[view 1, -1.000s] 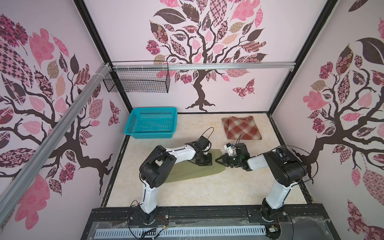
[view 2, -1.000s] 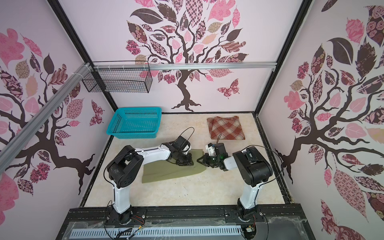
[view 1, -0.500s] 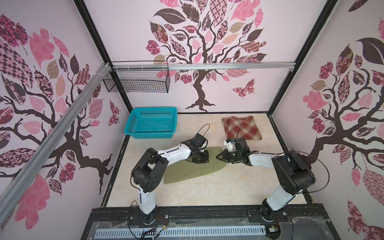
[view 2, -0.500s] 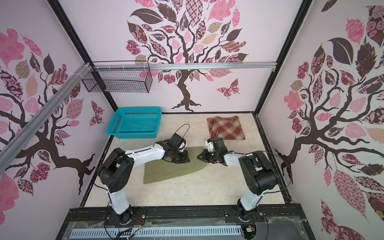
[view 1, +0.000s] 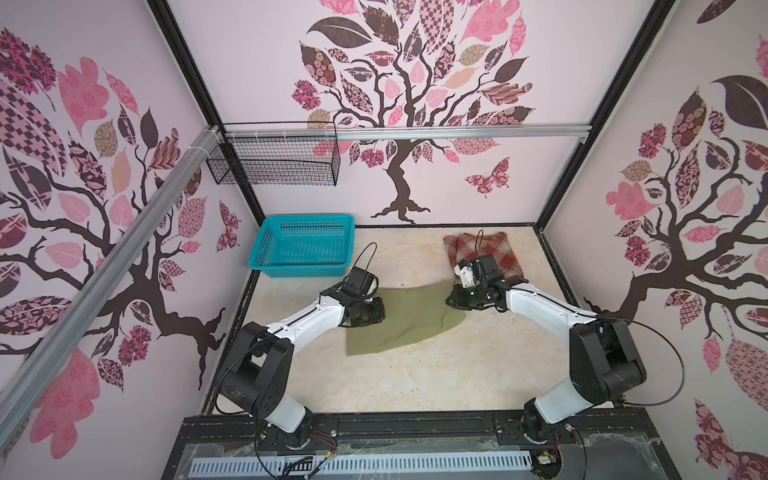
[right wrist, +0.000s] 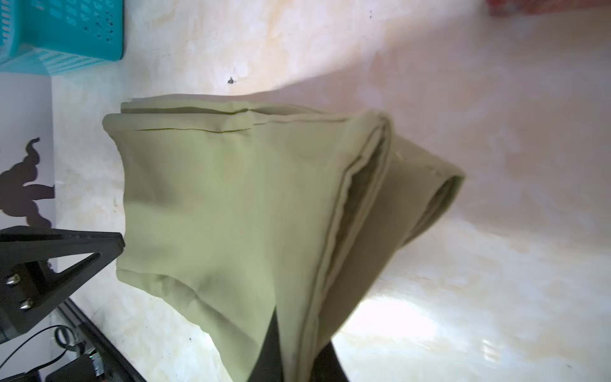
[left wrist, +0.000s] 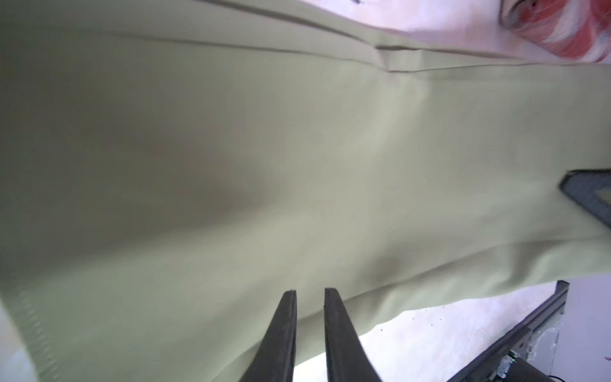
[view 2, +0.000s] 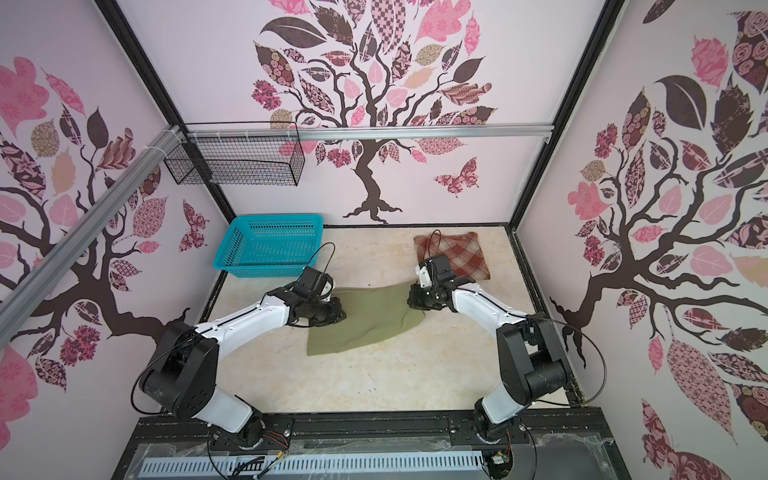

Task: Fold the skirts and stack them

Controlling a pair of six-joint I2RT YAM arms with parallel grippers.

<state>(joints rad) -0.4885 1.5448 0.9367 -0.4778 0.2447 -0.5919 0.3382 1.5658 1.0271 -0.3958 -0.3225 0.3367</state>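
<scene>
The olive-green skirt (view 1: 409,322) (view 2: 368,326) lies folded on the table, slightly raised at its far edge. My left gripper (view 1: 377,316) (view 2: 338,316) is at its left end. In the left wrist view its jaws (left wrist: 309,291) are nearly together above the green cloth (left wrist: 297,148). My right gripper (view 1: 451,300) (view 2: 411,301) is shut on the skirt's right corner. The layered hem (right wrist: 330,264) runs between its fingers (right wrist: 271,334). The rust-red and cream plaid skirt (view 1: 496,253) (view 2: 463,253) lies folded at the back right, just behind my right gripper.
A turquoise plastic basket (view 1: 305,218) (view 2: 278,217) (right wrist: 66,33) stands at the back left of the table (view 1: 415,395). A black wire basket (view 1: 274,162) hangs on the back wall above it. Black frame rails border the table on both sides.
The right gripper has carried the olive skirt toward the back and right, closer to the plaid skirt. The left gripper now sits nearer the skirt's left end.
</scene>
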